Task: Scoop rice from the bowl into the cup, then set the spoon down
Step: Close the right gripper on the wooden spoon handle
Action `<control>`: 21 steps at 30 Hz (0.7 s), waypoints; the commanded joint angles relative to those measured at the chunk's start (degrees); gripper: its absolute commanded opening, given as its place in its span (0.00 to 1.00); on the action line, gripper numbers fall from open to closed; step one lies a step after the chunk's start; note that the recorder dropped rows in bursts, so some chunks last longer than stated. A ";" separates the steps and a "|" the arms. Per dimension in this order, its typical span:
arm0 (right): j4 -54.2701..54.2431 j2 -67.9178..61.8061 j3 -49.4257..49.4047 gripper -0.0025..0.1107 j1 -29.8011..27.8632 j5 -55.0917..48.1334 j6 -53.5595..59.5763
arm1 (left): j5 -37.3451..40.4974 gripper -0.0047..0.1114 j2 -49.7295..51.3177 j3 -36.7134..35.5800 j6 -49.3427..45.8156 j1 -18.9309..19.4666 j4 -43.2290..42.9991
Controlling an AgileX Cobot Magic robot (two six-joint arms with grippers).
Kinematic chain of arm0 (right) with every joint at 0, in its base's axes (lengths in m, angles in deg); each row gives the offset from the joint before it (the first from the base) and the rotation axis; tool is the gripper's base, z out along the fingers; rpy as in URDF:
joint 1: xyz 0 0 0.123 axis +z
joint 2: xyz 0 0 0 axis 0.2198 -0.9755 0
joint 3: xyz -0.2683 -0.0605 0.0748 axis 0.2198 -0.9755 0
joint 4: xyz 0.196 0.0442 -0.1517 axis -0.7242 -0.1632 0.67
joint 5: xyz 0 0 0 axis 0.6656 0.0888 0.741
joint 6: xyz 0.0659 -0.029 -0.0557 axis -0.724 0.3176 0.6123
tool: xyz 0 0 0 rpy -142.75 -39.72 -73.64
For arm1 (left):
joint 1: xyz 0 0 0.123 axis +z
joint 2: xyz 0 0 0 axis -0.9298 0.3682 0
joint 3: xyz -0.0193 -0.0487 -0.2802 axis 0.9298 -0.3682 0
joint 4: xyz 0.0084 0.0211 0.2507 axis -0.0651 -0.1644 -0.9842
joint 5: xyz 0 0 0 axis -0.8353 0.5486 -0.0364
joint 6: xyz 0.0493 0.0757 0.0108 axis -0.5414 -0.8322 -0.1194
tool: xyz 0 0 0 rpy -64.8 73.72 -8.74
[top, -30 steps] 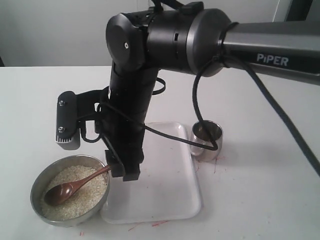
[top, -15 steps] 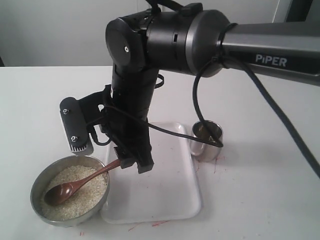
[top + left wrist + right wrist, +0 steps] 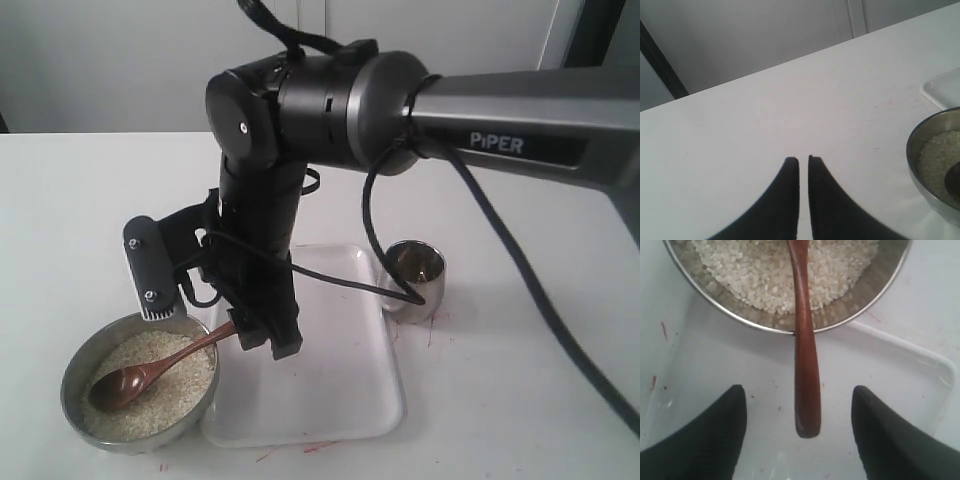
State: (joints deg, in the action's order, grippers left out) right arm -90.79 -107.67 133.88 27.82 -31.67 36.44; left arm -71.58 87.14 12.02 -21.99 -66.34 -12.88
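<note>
The grey steel bowl (image 3: 138, 441) holds rice (image 3: 165, 385) at the front left. The dark wooden spoon (image 3: 118, 387) lies in the rice, its handle sticking out over the rim toward the tray. My right gripper (image 3: 265, 342) hangs at the handle's tip. In the right wrist view this gripper (image 3: 799, 388) is open, and the spoon handle (image 3: 806, 370) ends between the fingers (image 3: 715, 440) without touching either. The shiny cup (image 3: 415, 280) stands right of the tray. My left gripper (image 3: 801, 159) is slightly open and empty over bare table beside the bowl (image 3: 922, 135).
A white plastic tray (image 3: 335, 395) lies between bowl and cup, under my right gripper, with small red specks on it. The right arm's cable (image 3: 375, 240) droops close to the cup. White table (image 3: 520, 400) stretches all round.
My right wrist has tilted and swung its fingers in around the end of the spoon handle; the arm shifted slightly left. Spoon, bowl and cup have stayed put.
</note>
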 commanded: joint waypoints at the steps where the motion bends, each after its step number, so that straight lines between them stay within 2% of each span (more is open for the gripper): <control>1: 0.18 -1.57 0.30 0.54 0.09 -0.09 0.10 | -0.34 0.16 0.05 0.36 0.08 -0.16 0.50; 10: 0.32 -4.23 0.30 0.53 0.09 1.82 -1.22 | -0.34 0.16 0.05 0.36 0.08 -0.16 0.50; 21: 0.32 -4.67 0.30 0.44 0.09 2.01 -1.90 | -0.34 0.16 0.05 0.36 0.08 -0.16 0.50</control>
State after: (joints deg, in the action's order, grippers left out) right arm -90.57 -112.45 133.88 27.82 -29.66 35.18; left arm -71.58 87.14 12.02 -21.99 -66.34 -12.88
